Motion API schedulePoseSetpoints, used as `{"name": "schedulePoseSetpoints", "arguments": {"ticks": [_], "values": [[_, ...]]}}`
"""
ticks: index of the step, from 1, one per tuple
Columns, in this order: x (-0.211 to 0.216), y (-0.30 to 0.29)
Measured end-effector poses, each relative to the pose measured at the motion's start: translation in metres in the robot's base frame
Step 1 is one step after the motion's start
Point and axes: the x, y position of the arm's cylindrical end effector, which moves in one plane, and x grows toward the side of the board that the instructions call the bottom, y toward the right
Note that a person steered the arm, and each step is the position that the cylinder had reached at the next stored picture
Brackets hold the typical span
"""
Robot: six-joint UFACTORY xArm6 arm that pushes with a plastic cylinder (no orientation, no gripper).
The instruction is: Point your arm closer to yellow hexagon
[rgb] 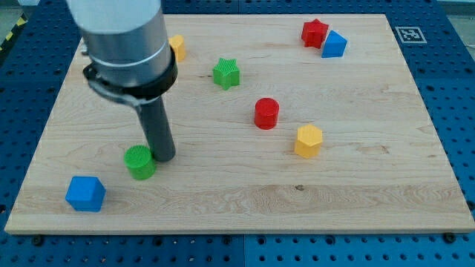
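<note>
Yellow hexagon (309,141) lies well toward the view's right of my tip (165,158), which touches the green cylinder (139,162).

I am seen through a single camera, set above and in front of the pale wooden board (245,185), looking down at a slant toward its far edge. It stands near enough that the board fills almost the whole view, with a strip of blue perforated table (445,111) showing around it. My grey arm housing (122,37) enters from the view's top left, cropped by the top edge.
</note>
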Motion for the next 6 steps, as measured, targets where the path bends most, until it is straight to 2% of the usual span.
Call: {"name": "schedulePoseSetpoints", "arguments": {"ticks": [2, 3, 5, 6], "values": [[0.021, -0.027], [0.021, 0.013], [0.034, 0.211], [0.030, 0.286]]}}
